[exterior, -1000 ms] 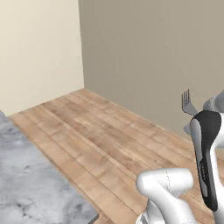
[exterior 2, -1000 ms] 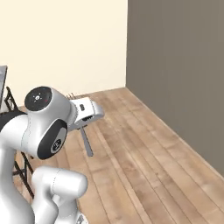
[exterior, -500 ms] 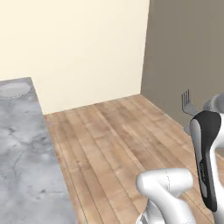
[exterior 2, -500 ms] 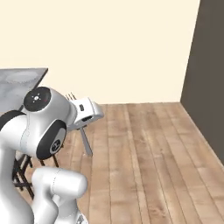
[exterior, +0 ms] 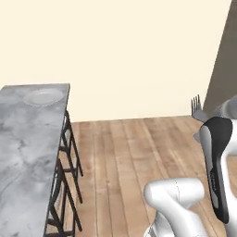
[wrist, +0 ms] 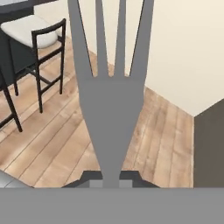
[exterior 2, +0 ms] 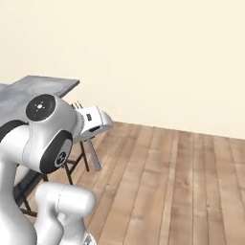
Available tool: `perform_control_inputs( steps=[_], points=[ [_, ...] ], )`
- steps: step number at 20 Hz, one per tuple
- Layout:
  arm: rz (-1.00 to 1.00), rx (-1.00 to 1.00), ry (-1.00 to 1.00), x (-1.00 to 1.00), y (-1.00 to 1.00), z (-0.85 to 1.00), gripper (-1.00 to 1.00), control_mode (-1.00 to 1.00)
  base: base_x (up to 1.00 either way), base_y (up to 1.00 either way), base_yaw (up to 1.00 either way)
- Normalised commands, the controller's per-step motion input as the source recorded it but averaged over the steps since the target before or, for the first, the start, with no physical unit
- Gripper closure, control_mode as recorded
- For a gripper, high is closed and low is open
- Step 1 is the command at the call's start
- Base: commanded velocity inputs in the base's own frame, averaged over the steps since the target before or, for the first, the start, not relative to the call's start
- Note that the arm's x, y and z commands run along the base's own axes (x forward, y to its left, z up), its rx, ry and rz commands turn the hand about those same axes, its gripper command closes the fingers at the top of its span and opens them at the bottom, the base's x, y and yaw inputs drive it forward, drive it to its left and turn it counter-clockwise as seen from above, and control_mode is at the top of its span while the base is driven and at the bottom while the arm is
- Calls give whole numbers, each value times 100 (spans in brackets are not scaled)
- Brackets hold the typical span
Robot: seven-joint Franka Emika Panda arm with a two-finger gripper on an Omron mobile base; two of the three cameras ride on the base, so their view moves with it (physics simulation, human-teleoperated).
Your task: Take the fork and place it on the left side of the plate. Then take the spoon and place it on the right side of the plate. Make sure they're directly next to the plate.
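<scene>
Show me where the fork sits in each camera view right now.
Left base view: fork at the right edge, tines up, above the arm.
Right base view: tines peek behind the arm's round joint, left of centre.
Hand view: fork fills the centre.
Shared landmark: wood floor.

I see a flat mid-grey fork (wrist: 109, 109), a white plate (exterior: 43, 96) on a grey marbled counter (exterior: 28, 139), tan wood-plank floor (exterior: 129, 157), cream wall (exterior: 120, 51), black stool (wrist: 37, 52) with pale seat.
</scene>
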Motion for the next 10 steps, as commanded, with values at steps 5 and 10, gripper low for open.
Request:
perform_control_inputs(
  steps=[5,10],
  points=[
    [0,0,0,0,0,0,100,100,66,-65,49],
    [0,0,0,0,0,0,100,100,63,-58,48]
  ],
)
